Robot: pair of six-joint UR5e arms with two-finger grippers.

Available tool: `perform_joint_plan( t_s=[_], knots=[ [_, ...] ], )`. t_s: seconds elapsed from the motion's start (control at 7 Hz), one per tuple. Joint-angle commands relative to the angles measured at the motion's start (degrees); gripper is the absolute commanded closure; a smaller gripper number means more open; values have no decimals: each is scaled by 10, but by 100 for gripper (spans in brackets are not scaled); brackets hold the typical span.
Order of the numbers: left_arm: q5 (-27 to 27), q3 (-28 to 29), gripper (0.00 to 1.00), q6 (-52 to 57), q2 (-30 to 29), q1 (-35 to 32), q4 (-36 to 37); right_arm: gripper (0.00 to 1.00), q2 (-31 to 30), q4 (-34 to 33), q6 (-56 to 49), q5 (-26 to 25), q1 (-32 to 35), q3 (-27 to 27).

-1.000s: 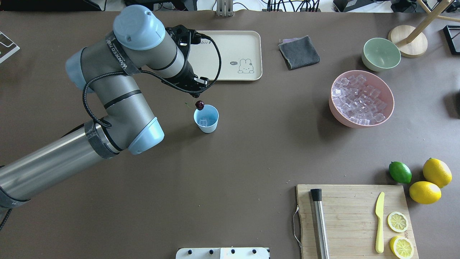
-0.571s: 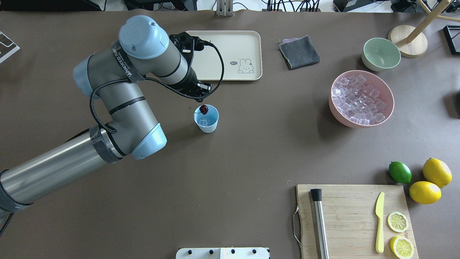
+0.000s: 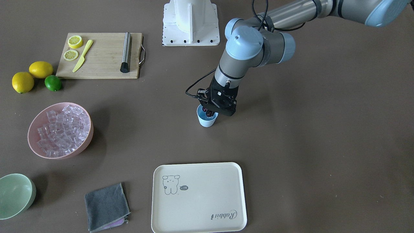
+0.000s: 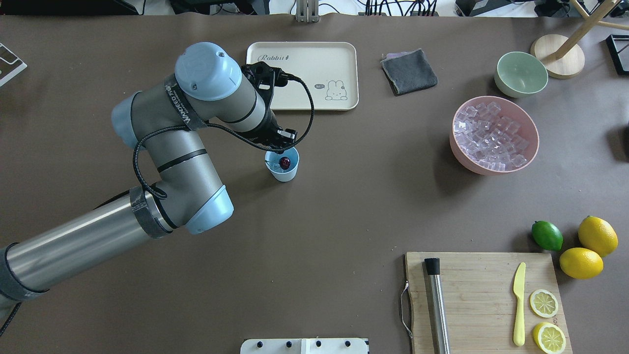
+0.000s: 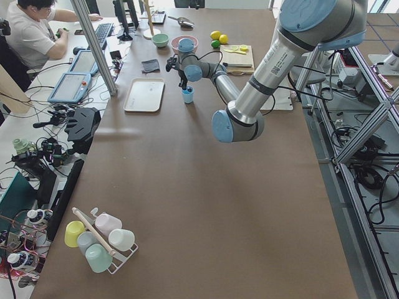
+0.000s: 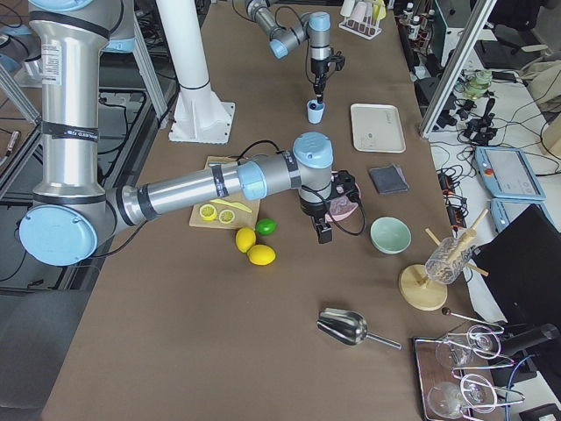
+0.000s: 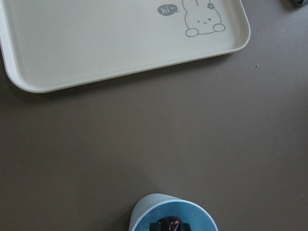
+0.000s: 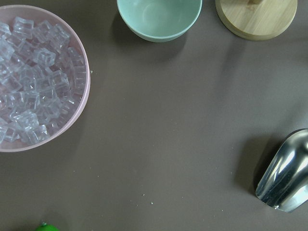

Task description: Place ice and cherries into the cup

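Note:
The pale blue cup [image 4: 290,173] stands mid-table, in front of the cream tray; it also shows in the front view [image 3: 206,122] and the left wrist view [image 7: 144,211]. My left gripper [image 4: 282,150] hangs over the cup's mouth, shut on the dark red cherries [image 4: 284,161], which sit inside the rim [image 7: 169,223]. A pale cube seems to lie at the cup's bottom. Most of the ice [image 4: 491,135] fills the pink bowl [image 4: 459,152] at the right. My right gripper [image 6: 323,232] hovers beside the pink bowl; I cannot tell whether it is open or shut.
The cream tray [image 4: 304,73] lies just behind the cup, with a grey cloth [image 4: 409,71] and a mint-green bowl [image 4: 521,73] to its right. A cutting board [image 4: 481,295] with knife and lemon slices, a lime [image 4: 547,235] and two lemons lie front right. A metal scoop [image 8: 286,173] lies near the right gripper.
My left gripper has moved right and down with the cherries, from beside the cup's back-left rim to over its mouth; the cherries now hang inside the cup.

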Motion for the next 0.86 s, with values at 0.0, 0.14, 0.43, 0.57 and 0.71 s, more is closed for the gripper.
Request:
perform_joint_plan(
  t_s=[0.0,0.14,0.43,0.57,0.71],
  knots=[
    [28,-3,2,1,2,3,0,3,1,0,0,0,-1,-3],
    [46,-26,2,1,33,0,0,3,2,0,-1,0,-1,-4],
    [16,-109,2,66,146,-84,1,3,3,-1,0,1,-1,-6],
    [-42,-129,2,149,216,-168,0,3,3,0,0,1,-1,-7],
    [-109,-124,2,253,262,-261,4,3,7,0,1,0,-1,-9]
  ],
)
